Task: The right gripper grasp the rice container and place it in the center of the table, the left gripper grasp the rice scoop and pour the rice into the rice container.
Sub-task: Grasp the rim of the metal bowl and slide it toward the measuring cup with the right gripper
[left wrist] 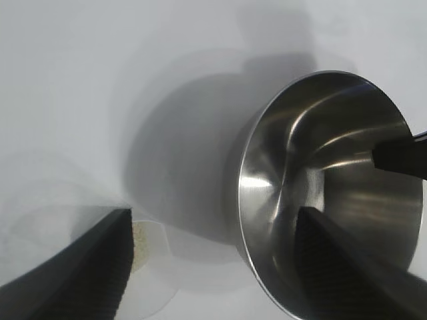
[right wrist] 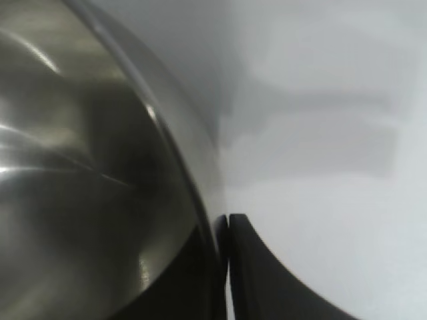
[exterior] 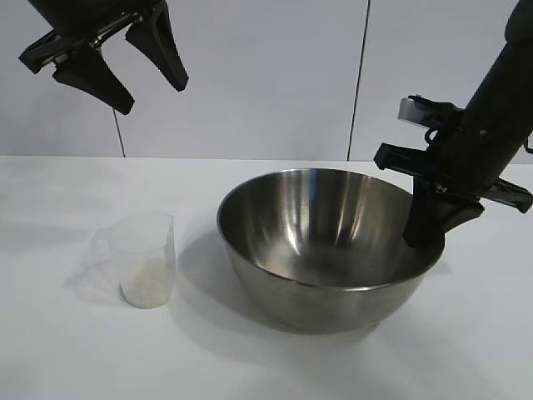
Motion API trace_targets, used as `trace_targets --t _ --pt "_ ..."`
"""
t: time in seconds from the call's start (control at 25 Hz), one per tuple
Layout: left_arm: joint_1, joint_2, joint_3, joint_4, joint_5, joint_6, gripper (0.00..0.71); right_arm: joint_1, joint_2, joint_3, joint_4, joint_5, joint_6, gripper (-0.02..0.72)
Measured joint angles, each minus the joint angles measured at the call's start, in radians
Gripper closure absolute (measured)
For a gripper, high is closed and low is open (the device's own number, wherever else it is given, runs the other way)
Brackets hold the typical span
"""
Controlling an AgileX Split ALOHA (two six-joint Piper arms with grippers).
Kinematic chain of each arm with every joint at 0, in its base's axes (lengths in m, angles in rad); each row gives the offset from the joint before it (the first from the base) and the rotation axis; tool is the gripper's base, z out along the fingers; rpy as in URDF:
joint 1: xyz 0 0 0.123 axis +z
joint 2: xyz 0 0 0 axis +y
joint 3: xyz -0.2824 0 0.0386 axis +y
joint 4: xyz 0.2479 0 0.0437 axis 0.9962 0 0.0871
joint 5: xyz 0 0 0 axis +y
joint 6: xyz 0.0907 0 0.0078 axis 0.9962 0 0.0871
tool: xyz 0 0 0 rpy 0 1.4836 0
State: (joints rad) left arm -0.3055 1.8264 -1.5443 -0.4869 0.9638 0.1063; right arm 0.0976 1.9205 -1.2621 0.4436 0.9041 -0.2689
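Observation:
The rice container [exterior: 325, 242], a wide shiny steel bowl, is held tilted near the middle of the white table [exterior: 67, 358]. My right gripper [exterior: 423, 236] is shut on its right rim, with one finger inside the rice container [right wrist: 100, 167] and the other outside, as the right wrist view shows at the right gripper [right wrist: 225, 230]. The rice scoop [exterior: 146, 258], a clear plastic cup, stands to the bowl's left with white rice [exterior: 150, 287] in its bottom. High above the scoop hangs my left gripper [exterior: 152, 95], open and empty. In its own view the left gripper [left wrist: 215, 213] frames the rice scoop [left wrist: 150, 267] and the rice container [left wrist: 320, 200].
White wall panels with dark vertical seams [exterior: 358, 83] rise behind the table. Bare tabletop lies in front of the bowl and scoop and at the far left.

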Motion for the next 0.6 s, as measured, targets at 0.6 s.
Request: trace_targets --t 0.6 --pt "0.0 0.0 0.0 0.0 -0.019 0.0 0.213 0.108 -0.002 -0.051 -0.01 0.021 0.028 0.692"
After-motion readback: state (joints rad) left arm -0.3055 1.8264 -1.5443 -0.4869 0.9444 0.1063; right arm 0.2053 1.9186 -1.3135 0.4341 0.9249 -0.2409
